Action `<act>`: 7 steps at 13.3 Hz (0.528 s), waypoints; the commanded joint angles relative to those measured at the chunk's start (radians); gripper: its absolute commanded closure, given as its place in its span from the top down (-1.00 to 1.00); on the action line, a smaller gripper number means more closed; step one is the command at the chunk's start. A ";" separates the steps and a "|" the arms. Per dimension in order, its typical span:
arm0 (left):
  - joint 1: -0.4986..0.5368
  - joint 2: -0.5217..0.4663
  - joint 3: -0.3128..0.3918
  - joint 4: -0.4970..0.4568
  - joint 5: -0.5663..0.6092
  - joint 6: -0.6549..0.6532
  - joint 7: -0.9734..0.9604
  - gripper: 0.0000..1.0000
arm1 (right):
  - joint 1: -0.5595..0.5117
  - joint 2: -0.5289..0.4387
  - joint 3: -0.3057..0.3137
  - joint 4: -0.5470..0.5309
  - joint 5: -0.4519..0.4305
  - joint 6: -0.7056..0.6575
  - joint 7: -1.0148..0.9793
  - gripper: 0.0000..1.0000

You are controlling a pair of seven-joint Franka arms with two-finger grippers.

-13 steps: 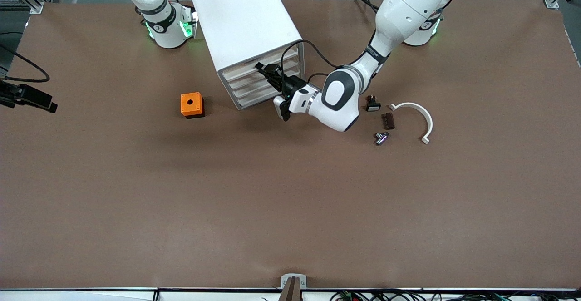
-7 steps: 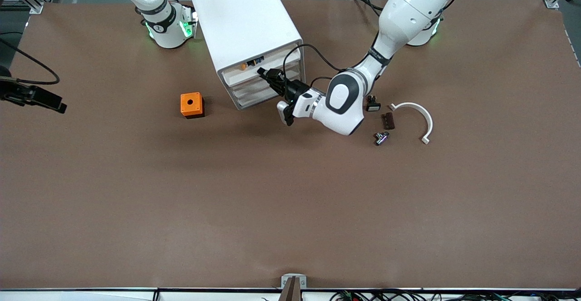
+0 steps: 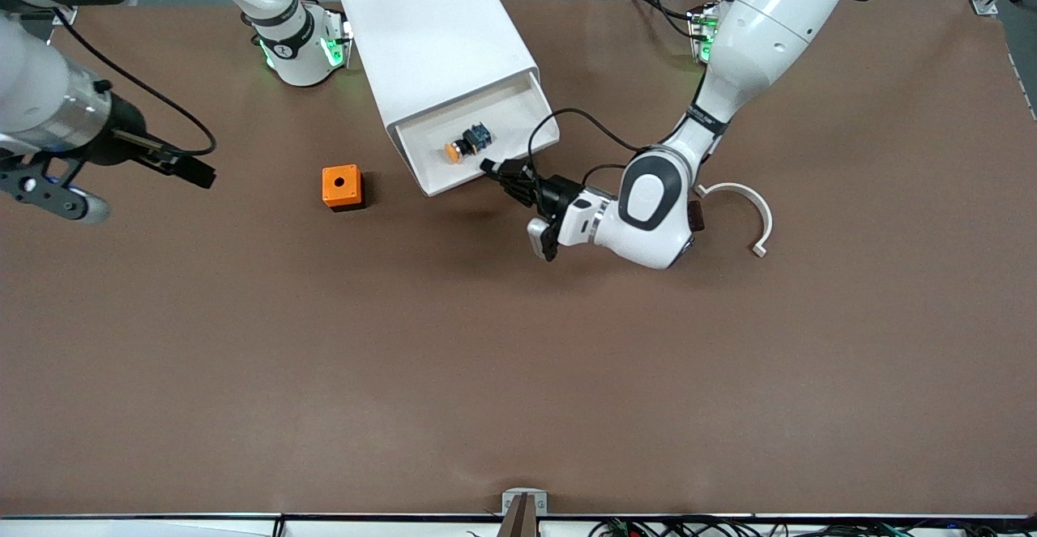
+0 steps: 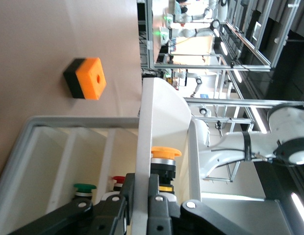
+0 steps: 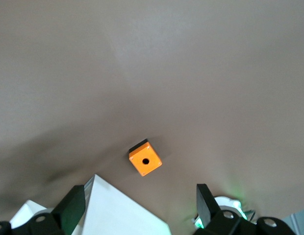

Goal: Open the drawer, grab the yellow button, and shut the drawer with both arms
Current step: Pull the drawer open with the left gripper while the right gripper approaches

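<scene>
The white cabinet (image 3: 429, 35) stands near the robots' bases. Its uppermost drawer (image 3: 506, 112) is pulled out. The button (image 3: 464, 145), with its orange-yellow cap and bluish rear end, lies on its side in it. My left gripper (image 3: 496, 171) is shut on the drawer's front wall; the left wrist view shows the fingers (image 4: 162, 196) clamped on that wall (image 4: 144, 137), with the button (image 4: 164, 161) just inside. My right gripper (image 3: 194, 171) is open and empty, up over the table beside the orange cube, at the right arm's end. In the right wrist view, its spread fingers (image 5: 73, 205) frame the cabinet top (image 5: 117, 210).
An orange cube with a hole (image 3: 341, 187) sits on the table beside the cabinet, toward the right arm's end. A white curved part (image 3: 749, 206) and a small dark piece (image 3: 697, 217) lie by the left arm's wrist. Green- and red-capped buttons (image 4: 85, 188) show in lower drawers.
My left gripper has pulled the uppermost drawer out toward the front camera, uncovering the button. My right arm has swung in over the table toward the orange cube.
</scene>
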 commanded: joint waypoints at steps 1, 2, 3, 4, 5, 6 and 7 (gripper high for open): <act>0.055 -0.002 -0.010 0.059 0.000 -0.002 -0.084 -0.94 | 0.064 -0.011 -0.005 -0.030 0.035 -0.003 0.145 1.00; 0.069 0.009 -0.010 0.064 0.002 -0.002 -0.082 -0.94 | 0.074 -0.011 -0.006 -0.031 0.078 0.003 0.213 1.00; 0.074 0.009 -0.010 0.064 0.002 -0.002 -0.082 -0.93 | 0.088 -0.008 -0.005 -0.031 0.104 0.009 0.266 1.00; 0.072 0.010 -0.010 0.064 0.002 -0.002 -0.084 -0.93 | 0.122 -0.005 -0.006 -0.034 0.110 0.023 0.325 1.00; 0.074 0.009 -0.010 0.064 0.002 -0.002 -0.084 -0.92 | 0.157 -0.003 -0.006 -0.050 0.110 0.043 0.391 1.00; 0.072 0.009 -0.010 0.064 0.003 -0.002 -0.084 -0.92 | 0.192 -0.006 -0.006 -0.082 0.110 0.081 0.458 1.00; 0.072 0.009 -0.010 0.064 0.020 -0.001 -0.088 -0.90 | 0.226 -0.006 -0.006 -0.101 0.110 0.104 0.512 1.00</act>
